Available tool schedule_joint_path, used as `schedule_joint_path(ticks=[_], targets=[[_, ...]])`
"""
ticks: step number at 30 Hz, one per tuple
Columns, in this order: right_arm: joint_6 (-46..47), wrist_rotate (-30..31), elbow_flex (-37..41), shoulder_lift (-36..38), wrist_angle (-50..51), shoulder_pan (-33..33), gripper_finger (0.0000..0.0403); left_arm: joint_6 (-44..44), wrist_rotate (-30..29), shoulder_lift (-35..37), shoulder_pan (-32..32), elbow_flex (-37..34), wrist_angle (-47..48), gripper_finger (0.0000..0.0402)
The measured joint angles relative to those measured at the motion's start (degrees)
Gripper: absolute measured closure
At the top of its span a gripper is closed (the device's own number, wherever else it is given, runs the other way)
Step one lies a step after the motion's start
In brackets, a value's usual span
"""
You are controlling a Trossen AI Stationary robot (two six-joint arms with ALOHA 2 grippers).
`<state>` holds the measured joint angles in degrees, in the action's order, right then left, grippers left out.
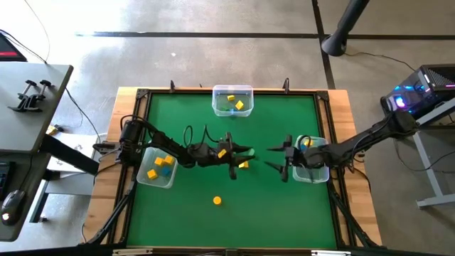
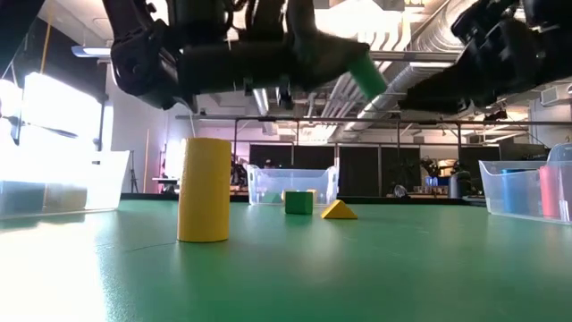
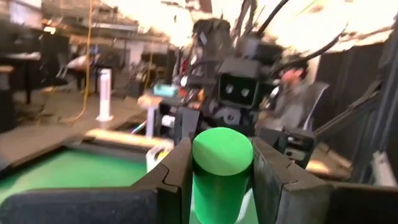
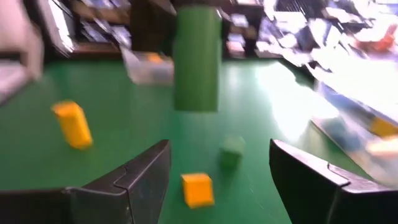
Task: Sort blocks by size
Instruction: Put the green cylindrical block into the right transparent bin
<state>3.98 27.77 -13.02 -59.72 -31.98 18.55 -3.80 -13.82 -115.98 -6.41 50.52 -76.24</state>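
My left gripper (image 1: 244, 151) is over the table's middle, shut on a green cylinder (image 3: 222, 163), which also shows in the low view (image 2: 366, 76) and the right wrist view (image 4: 197, 57). My right gripper (image 1: 274, 158) is open and empty, facing it from the table's right, a short gap away. Below them a yellow cylinder (image 2: 204, 190) stands on end on the green mat. A green cube (image 2: 298, 202) and a yellow wedge (image 2: 339, 210) lie flat on the mat. My left gripper pinches the green cylinder's round side (image 3: 198, 186) between its two fingers, which lie across it. The fingers come roughly level from the table's left. The cylinder's round side faces my right gripper. The cylinder is lifted clear of the mat.
Three clear bins hold blocks: one at the far middle (image 1: 232, 91), one at the left (image 1: 146, 178) under my left arm, and one at the right (image 1: 316, 176) under my right arm. A raised frame (image 1: 213, 90) edges the mat. The near half holds only the yellow cylinder (image 1: 217, 201).
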Motion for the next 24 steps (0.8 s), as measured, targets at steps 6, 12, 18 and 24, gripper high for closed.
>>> schedule_joint_path(ticks=[6,12,18,24], targets=[[-4.0,-6.25,1.28,0.0,-10.37,-0.15,0.0144,0.12,3.06,0.0,-0.12,1.23,-2.49,0.0315],[-7.08,-7.78,-2.1,-3.0,-11.55,-0.15,0.0144,6.19,3.34,0.0,-1.07,4.79,-0.13,0.0315],[-7.66,-8.28,-3.18,-11.1,-21.62,-0.03,0.0145,11.78,2.85,0.0,-2.55,6.76,0.06,0.0315],[-10.02,-8.59,-3.2,-17.64,-34.86,1.43,0.0197,14.37,1.24,0.0,-3.67,6.96,0.21,0.0315]])
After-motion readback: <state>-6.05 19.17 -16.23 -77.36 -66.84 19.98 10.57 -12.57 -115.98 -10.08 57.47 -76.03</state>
